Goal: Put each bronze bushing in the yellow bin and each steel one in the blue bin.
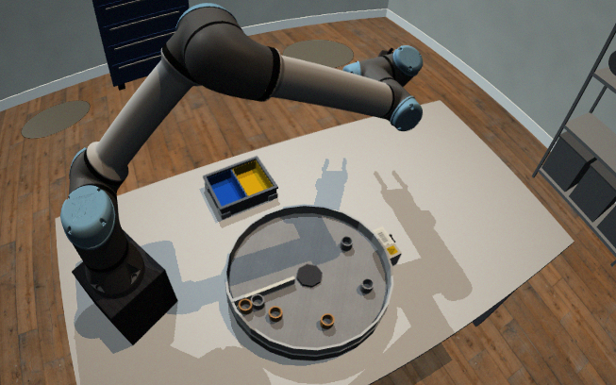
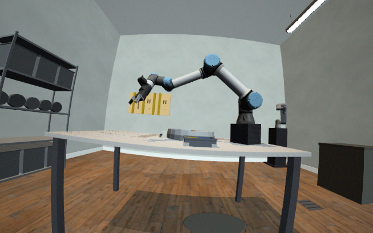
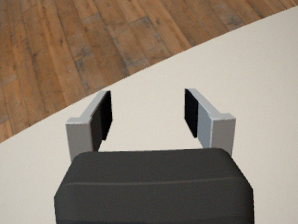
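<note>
The round turntable [image 1: 272, 248] carries three bronze bushings: one [image 1: 244, 305] at the white bar, one [image 1: 275, 312] to its right, one [image 1: 327, 320] at the front. Three steel ones ride too: one [image 1: 258, 300] beside the first bronze one by the bar, one [image 1: 367, 285] at the right, one [image 1: 346, 242] at the back right. The blue bin [image 1: 225, 188] and the yellow bin [image 1: 254, 178] sit side by side in a dark tray; no bushing shows in either. My gripper [image 3: 148, 104] [image 2: 133, 100] is open and empty, high above the table, away from the turntable.
The white bar [image 1: 267, 288] runs from near the dark hub [image 1: 308, 275] to the raised rim. A small white box [image 1: 386, 243] with a yellow patch stands against the turntable's right side. The table edge [image 3: 184, 51] crosses the wrist view.
</note>
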